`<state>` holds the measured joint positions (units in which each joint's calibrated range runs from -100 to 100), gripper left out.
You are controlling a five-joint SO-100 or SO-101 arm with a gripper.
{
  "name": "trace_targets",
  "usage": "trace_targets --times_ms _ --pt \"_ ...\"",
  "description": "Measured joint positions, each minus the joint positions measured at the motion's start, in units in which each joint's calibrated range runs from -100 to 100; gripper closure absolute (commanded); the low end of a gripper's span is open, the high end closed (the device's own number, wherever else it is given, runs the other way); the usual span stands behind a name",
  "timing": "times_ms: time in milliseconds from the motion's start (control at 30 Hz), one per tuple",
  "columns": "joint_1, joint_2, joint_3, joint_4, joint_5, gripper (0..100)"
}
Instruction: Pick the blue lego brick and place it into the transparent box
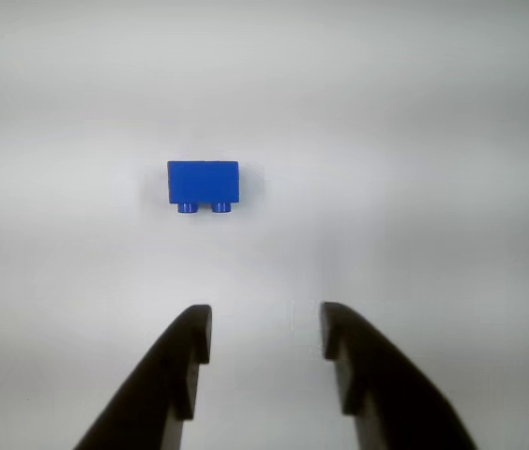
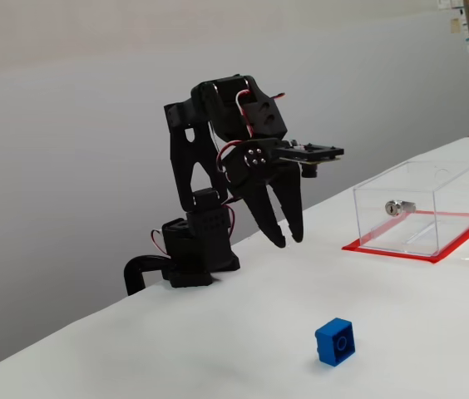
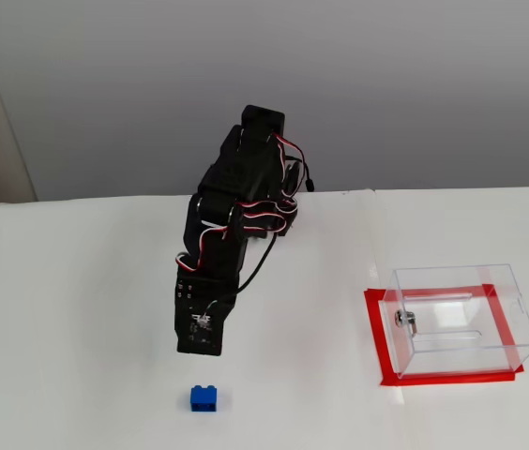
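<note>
- Your gripper (image 1: 265, 323) is open and empty: in the wrist view its two dark fingers stand apart at the bottom of the frame with bare white bench (image 1: 433, 141) between them.
- In a fixed view from the side the gripper (image 2: 288, 237) hangs in the air above the bench, fingertips pointing down and toward the front edge, touching nothing.
- The relation your next move turns on: the blue lego brick (image 1: 203, 185) lies ahead of the fingertips in the wrist view and a little left of the gap's centre line, so I judge you need to reach forward and down with a slight shift left.
- In a fixed view from above, the brick (image 3: 205, 398) sits just past the gripper end of the arm, almost in line with it.
- The brick's long side runs across the wrist view, so the fingers as they stand would have to span its long side; the gap is still too narrow for that, and needs to open much wider.
- The brick (image 2: 335, 341) is small, bright blue and lies on its side, with two round studs facing the wrist camera.
- The transparent box (image 2: 422, 208), on its red border with a small silver lock (image 2: 398, 206) in one wall, stands well apart to the right in both fixed views, and it looks empty.
</note>
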<state>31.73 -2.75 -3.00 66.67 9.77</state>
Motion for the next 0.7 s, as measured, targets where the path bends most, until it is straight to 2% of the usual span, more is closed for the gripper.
trace_targets --times_ms 167,267,400,700 --pt "-0.43 0.93 -1.41 1.11 1.07 70" --pt "-0.43 1.18 -1.41 1.29 -1.27 68" --pt "-0.43 1.27 -1.41 1.37 -6.06 68" --pt "-2.03 1.27 -1.41 1.37 -21.74 69"
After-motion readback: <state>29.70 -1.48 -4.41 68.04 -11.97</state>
